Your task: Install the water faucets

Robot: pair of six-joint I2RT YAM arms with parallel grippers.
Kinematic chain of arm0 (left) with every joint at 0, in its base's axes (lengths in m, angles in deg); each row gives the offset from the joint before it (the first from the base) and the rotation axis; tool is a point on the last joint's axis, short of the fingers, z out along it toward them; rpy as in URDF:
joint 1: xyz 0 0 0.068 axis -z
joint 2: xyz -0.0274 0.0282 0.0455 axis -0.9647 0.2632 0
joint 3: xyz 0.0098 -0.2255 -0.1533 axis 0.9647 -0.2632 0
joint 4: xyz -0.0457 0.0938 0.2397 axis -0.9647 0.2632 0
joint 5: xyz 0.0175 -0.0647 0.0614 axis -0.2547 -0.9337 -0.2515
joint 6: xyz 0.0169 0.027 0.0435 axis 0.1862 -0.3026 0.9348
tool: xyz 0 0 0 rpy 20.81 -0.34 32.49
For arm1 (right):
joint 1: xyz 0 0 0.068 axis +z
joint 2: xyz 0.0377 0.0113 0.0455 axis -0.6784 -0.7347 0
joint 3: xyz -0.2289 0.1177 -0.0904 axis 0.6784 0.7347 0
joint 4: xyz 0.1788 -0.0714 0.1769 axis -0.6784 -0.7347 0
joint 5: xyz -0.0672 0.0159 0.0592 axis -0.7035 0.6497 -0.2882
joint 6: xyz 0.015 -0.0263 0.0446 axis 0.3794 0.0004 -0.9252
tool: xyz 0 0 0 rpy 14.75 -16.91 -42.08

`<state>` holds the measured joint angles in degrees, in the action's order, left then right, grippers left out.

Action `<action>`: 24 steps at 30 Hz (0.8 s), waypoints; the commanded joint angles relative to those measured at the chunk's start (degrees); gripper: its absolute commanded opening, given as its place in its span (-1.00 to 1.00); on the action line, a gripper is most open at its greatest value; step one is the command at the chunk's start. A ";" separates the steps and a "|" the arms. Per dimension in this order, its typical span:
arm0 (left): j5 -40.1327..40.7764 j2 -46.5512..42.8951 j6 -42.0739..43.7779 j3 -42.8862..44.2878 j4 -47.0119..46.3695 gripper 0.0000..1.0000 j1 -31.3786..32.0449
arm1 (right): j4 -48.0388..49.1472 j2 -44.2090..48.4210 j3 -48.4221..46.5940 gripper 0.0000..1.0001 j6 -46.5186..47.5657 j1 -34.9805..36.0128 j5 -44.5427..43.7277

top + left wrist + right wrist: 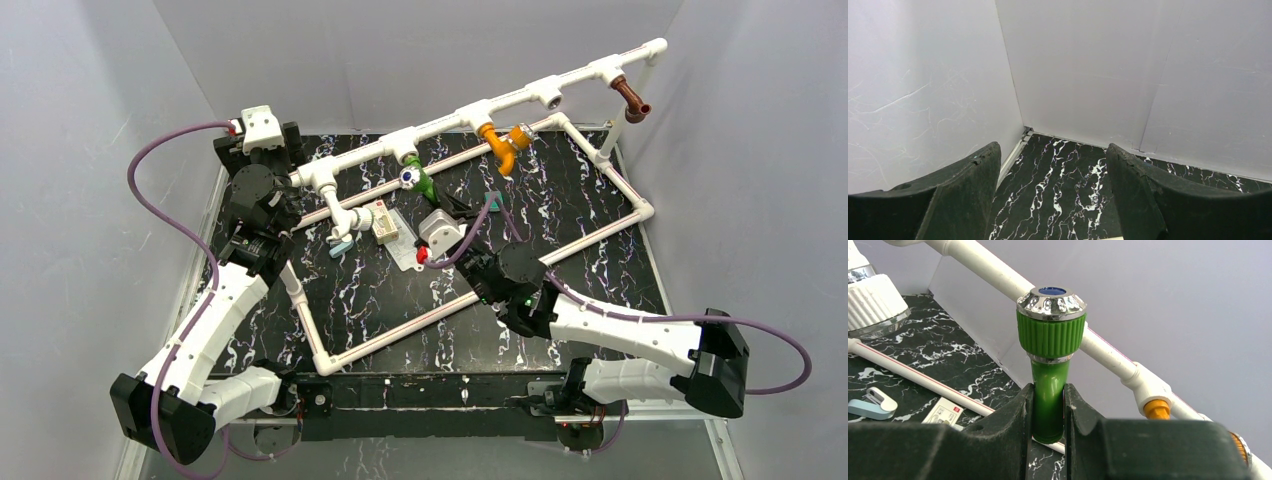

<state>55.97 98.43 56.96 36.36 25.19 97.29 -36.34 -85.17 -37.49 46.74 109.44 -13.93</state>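
My right gripper (437,203) (1048,396) is shut on the spout of the bright green faucet (420,181) (1050,335). It holds the faucet upright, knob on top, just below a tee socket (400,148) of the long white pipe. The orange faucet (505,144) (1156,409) and the brown faucet (630,99) hang from sockets further right. The white faucet (345,214) (868,300) sits at the pipe's left end. One socket (550,95) stands bare. My left gripper (258,148) (1053,150) is open and empty at the table's back left corner.
A white pipe frame (390,335) lies as a rectangle on the black marble table. A small flat teal piece (340,246) (873,405) and a printed card (385,222) (943,412) lie inside it. Grey walls close in the back and both sides.
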 commanded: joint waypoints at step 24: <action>-3.74 5.79 -1.84 -8.55 23.26 0.48 1.45 | 11.43 -3.66 -3.37 -0.97 -20.25 1.15 -10.12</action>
<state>55.54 98.57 56.81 36.36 25.00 97.04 -32.95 -87.27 -38.99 34.81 111.10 -21.08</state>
